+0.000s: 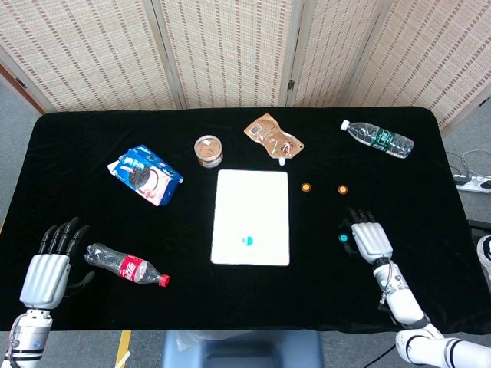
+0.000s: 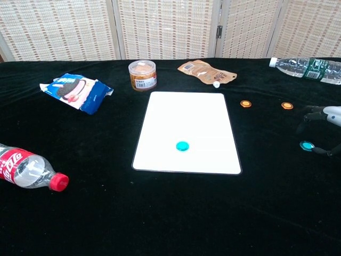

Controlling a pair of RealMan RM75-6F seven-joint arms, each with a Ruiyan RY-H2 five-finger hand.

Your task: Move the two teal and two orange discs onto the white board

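Black tabletop point(image 1: 92, 138). White board point(image 1: 252, 217) at centre, rectangular, long axis 12-to-6, lying flat. Right hand point(image 1: 367, 236) at 3 o'clock of board, fingers spread pointing 12, hovering just beside loose teal disc point(image 1: 344, 238); nothing held. Left hand point(image 1: 48, 268) at 8 o'clock corner, fingers apart, empty, near cola bottle point(image 1: 126, 265). Other teal disc point(image 1: 247, 241) flat on board's near end. Two orange discs point(image 1: 306, 187) point(image 1: 342, 189) on tabletop at 2 o'clock of board, small, round, flat.

one disc point(image 2: 183, 145) on board point(image 2: 186, 114) | three discs point(image 2: 245, 103) right of board, on table point(image 2: 160, 213)
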